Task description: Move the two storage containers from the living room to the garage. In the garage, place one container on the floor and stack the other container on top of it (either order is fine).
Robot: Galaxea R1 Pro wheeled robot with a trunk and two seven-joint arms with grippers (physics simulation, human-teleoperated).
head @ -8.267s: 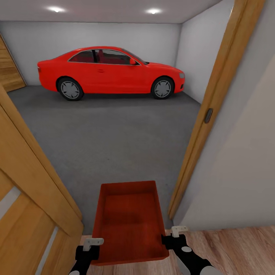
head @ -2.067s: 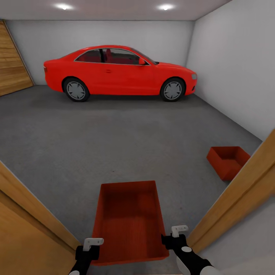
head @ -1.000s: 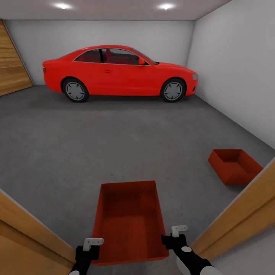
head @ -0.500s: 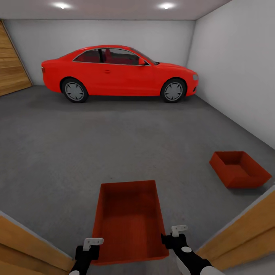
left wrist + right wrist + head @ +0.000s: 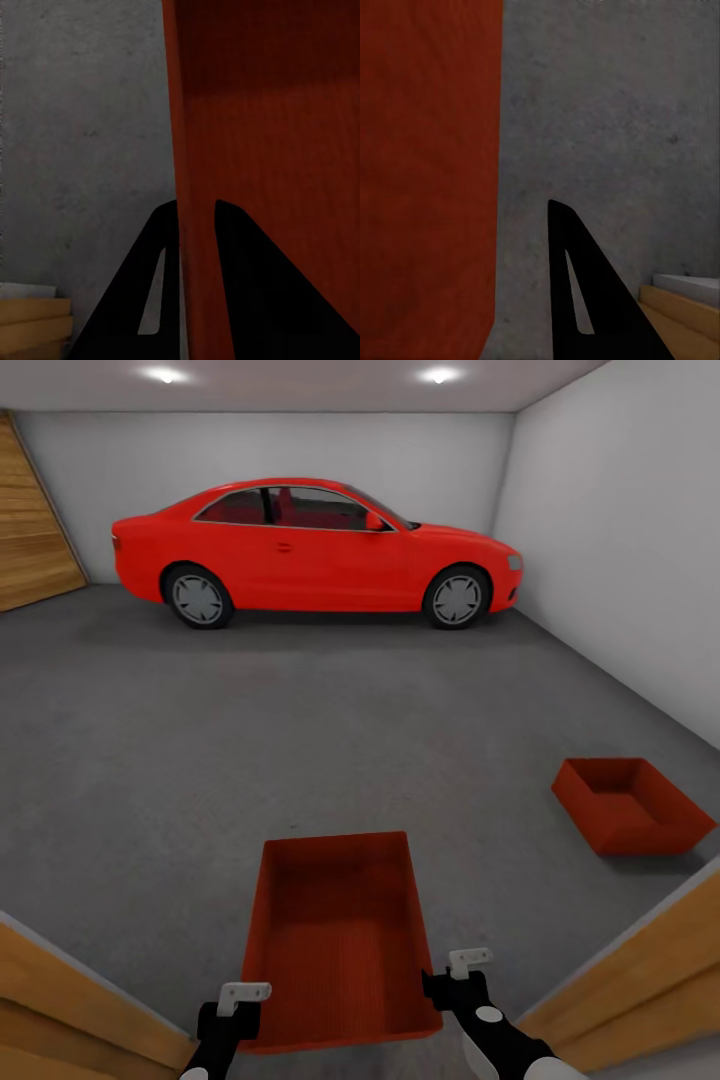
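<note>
I hold one orange-red storage container (image 5: 335, 935) level in front of me above the garage's grey concrete floor (image 5: 300, 740). My left gripper (image 5: 238, 1008) is shut on the near left end of its wall. In the left wrist view both black fingers (image 5: 255, 300) straddle that red wall (image 5: 196, 150). My right gripper (image 5: 452, 980) grips the near right corner. The right wrist view has one finger (image 5: 585, 300) outside the tub (image 5: 427, 172), the other hidden. The second storage container (image 5: 628, 805) rests on the floor ahead to the right, near the wall.
A red coupe (image 5: 310, 550) is parked across the far end. Wooden door-frame edges stand close at lower left (image 5: 70, 990) and lower right (image 5: 640, 980). A pale-grey wall (image 5: 630, 540) runs along the right, and a wooden panel (image 5: 30, 530) is at far left.
The view has advanced through the doorway into the garage, so the frame edges slid down and outward and the floor container came fully into sight. The held container stays in both grippers.
</note>
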